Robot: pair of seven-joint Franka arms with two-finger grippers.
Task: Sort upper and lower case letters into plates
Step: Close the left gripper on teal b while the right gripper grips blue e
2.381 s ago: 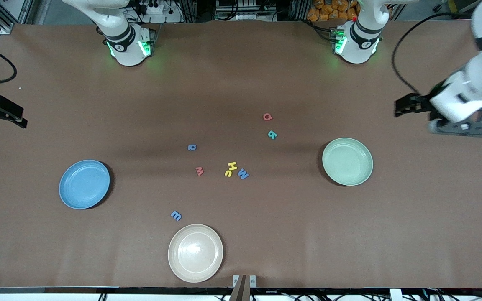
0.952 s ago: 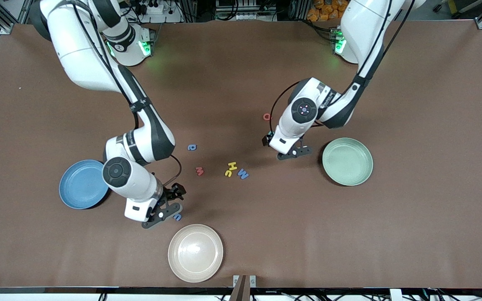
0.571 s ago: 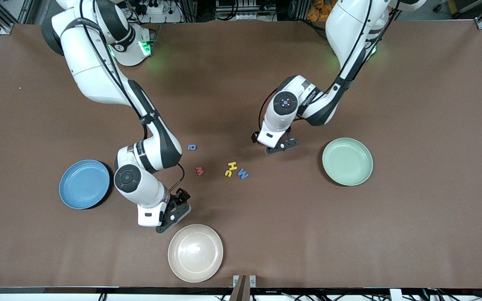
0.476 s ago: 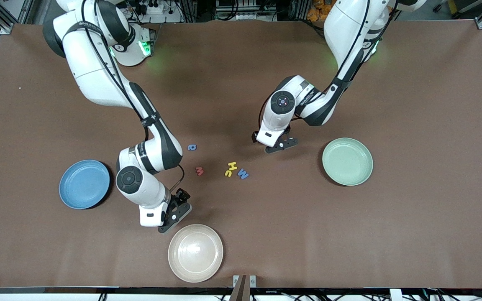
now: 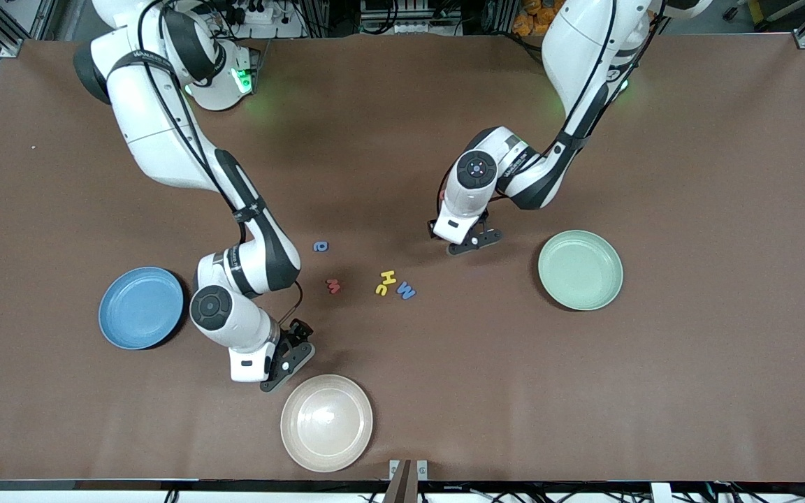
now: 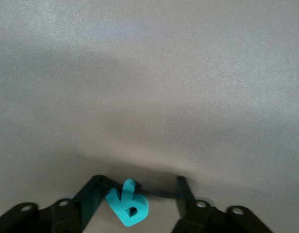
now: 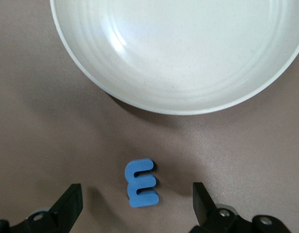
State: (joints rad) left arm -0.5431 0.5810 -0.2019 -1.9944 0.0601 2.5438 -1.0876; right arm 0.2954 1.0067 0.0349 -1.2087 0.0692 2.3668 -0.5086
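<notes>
The small flat blue letter m [image 7: 141, 182] lies on the brown table [image 5: 689, 363] just beside the cream-beige plate [image 7: 178, 48], between the spread, empty fingers of the right gripper [image 7: 137, 204] — a pick not yet closed. The left gripper [image 6: 137, 206] stands low over the table near the pale mint green plate [image 5: 581, 270], its fingers apart around a small teal letter [image 6: 127, 204]; whether they already touch it I cannot tell.

Both arms seem to be at the grasp step. Next, each needs to close squarely on its thin letter, then lift.

The light blue plate [image 5: 141, 307] is empty; five loose letters [image 5: 388, 281] wait mid-table. In the front view both gripped-at letters are hidden under the wrists.
</notes>
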